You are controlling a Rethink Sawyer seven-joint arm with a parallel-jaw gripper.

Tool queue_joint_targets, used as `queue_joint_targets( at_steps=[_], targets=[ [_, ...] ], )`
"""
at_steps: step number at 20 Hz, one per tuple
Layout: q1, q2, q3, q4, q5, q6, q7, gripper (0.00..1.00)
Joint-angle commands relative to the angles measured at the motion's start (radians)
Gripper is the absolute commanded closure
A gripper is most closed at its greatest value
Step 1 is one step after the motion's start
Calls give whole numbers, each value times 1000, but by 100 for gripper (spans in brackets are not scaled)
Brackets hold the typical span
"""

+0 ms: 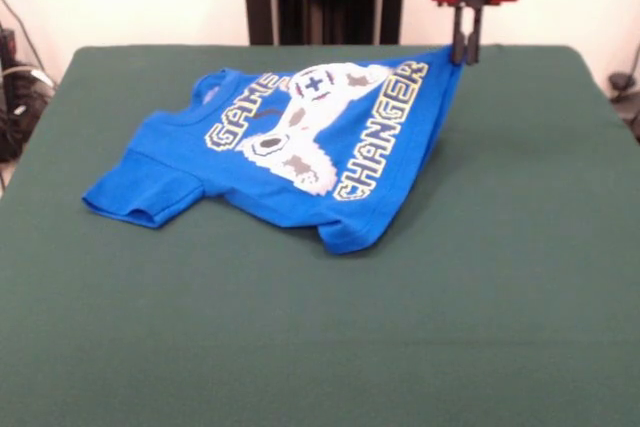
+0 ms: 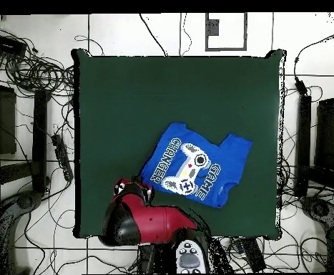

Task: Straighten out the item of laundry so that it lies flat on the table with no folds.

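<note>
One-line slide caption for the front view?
Gripper lifts a corner of the blue T-shirt, leaving it draped across the green table.

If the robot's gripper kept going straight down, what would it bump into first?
Probably the dark green felt table. The gripper points down, shut on a lifted corner of the bright blue T-shirt, with what looks like only table beneath it, though depth is unclear.
</note>
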Motion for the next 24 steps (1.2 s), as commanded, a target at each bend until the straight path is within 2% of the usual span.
queue_joint_targets(
  at_steps=[1, 5, 11, 14, 18, 19, 24],
  targets=[
    [75, 84, 5, 61, 133, -74, 300, 100],
    [70, 80, 7, 74, 154, -75, 282, 100],
    [147, 21, -17, 116, 237, -26, 297, 100],
    [170, 19, -20, 127, 270, -36, 301, 100],
    [146, 36, 4, 132, 270, -64, 288, 100],
    [132, 39, 14, 135, 269, -73, 281, 0],
    [74, 61, 4, 77, 215, -44, 191, 0]
  ],
)
